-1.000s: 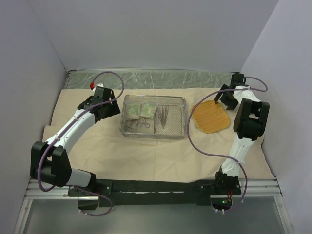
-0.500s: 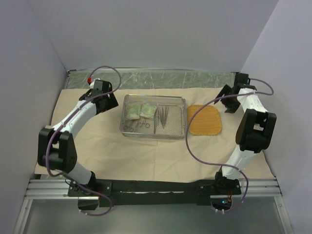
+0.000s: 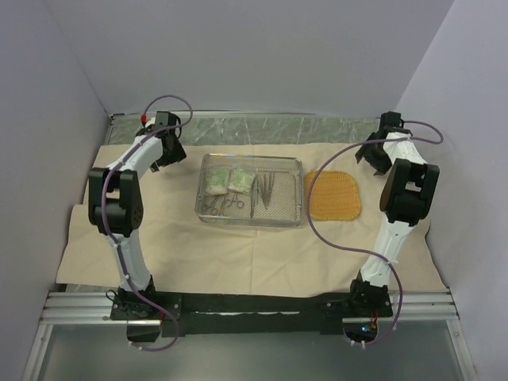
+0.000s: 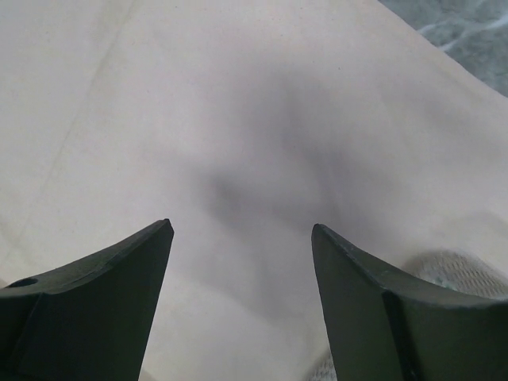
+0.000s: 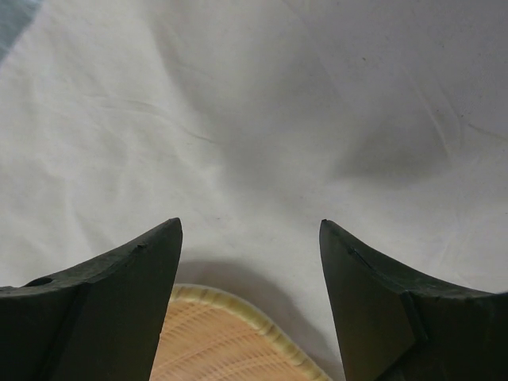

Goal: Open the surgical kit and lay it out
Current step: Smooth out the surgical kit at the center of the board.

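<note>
The beige wrapping cloth (image 3: 238,254) lies spread open over the desk (image 3: 278,128), covering it from the near rail almost to the far wall. A bare grey-green strip of desk shows along the far edge. The wire-mesh tray (image 3: 287,198) sits on the cloth at the middle, a little toward the far side. Inside it, two green-white packets (image 3: 214,181) (image 3: 236,180) lie side by side in the far-left part. The ring-handled forceps (image 3: 222,205) lie near them at the near-left, and the thin tweezers (image 3: 264,190) lie to the right of centre. The orange woven pad (image 3: 333,195) rests flat on the cloth just beside the tray's right end.

The left fingers (image 4: 111,294) are spread apart with nothing between them, hanging over bare cloth at the far-left, just left of the tray. The right fingers (image 5: 111,302) are also spread apart and hold nothing. They hover over cloth at the far-right, and the far edge of the pad shows below them in the wrist view.
</note>
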Available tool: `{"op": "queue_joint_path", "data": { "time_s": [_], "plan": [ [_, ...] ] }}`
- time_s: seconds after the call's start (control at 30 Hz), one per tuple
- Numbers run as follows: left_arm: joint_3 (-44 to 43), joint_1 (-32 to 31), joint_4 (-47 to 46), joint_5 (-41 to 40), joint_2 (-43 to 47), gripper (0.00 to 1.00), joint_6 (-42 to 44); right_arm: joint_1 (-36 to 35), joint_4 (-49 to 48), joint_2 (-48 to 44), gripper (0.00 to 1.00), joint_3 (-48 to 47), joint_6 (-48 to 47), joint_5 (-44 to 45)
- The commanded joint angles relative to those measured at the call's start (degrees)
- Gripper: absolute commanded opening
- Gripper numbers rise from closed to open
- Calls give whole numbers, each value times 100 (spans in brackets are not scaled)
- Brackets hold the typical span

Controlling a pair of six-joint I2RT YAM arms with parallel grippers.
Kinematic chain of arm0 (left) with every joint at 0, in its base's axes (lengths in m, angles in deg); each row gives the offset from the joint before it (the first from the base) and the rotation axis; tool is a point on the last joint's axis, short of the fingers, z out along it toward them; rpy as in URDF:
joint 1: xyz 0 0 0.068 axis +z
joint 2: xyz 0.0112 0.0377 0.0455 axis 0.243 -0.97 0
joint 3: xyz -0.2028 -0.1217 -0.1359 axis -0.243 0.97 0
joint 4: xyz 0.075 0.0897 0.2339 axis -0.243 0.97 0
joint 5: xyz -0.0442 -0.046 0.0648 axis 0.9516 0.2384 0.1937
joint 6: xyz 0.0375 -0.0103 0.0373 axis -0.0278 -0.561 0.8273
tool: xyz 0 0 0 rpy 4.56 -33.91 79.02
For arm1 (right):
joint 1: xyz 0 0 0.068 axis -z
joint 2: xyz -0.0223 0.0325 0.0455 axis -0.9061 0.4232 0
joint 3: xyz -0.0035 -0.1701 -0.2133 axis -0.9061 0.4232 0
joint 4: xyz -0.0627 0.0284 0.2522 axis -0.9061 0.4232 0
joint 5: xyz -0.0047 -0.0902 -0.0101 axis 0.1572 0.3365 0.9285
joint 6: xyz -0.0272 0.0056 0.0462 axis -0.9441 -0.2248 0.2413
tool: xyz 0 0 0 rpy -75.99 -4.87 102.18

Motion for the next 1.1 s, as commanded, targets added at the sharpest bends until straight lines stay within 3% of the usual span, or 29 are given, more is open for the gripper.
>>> {"op": "queue_joint_path", "data": {
  "time_s": [0.0, 0.43, 0.57, 0.63, 0.73, 0.77, 0.83, 0.87, 0.97, 1.07],
  "plan": [
    [-391, -18, 389, -166, -444, 77, 119, 11, 94, 63, 77, 46, -383, 302],
    [172, -18, 345, 124, -857, 76, 31, -164, 252, 169, 74, 486, -568, 117],
    [234, -18, 371, 212, -1024, 68, 31, -270, 542, 370, 71, 144, -603, 293],
    [242, -18, 380, 239, -1121, 62, 14, -288, 586, 397, 63, 99, -629, 241],
    [269, -18, 371, 300, -1218, 43, 13, -332, 639, 450, 50, 20, -647, 223],
    [269, -18, 363, 300, -1227, 32, 14, -349, 665, 485, 46, -41, -656, 232],
    [225, -26, 371, 292, -1262, 21, 5, -358, 683, 529, 30, -112, -691, 206],
    [181, -18, 389, 265, -1271, 7, 5, -350, 665, 538, 17, -121, -700, 171],
    [-73, -18, 468, 256, -1358, 1, 5, -341, 656, 625, 1, -270, -717, 197],
    [-407, -18, 547, 291, -1481, 1, 22, -341, 656, 731, 0, -498, -708, 127]
  ]
}}
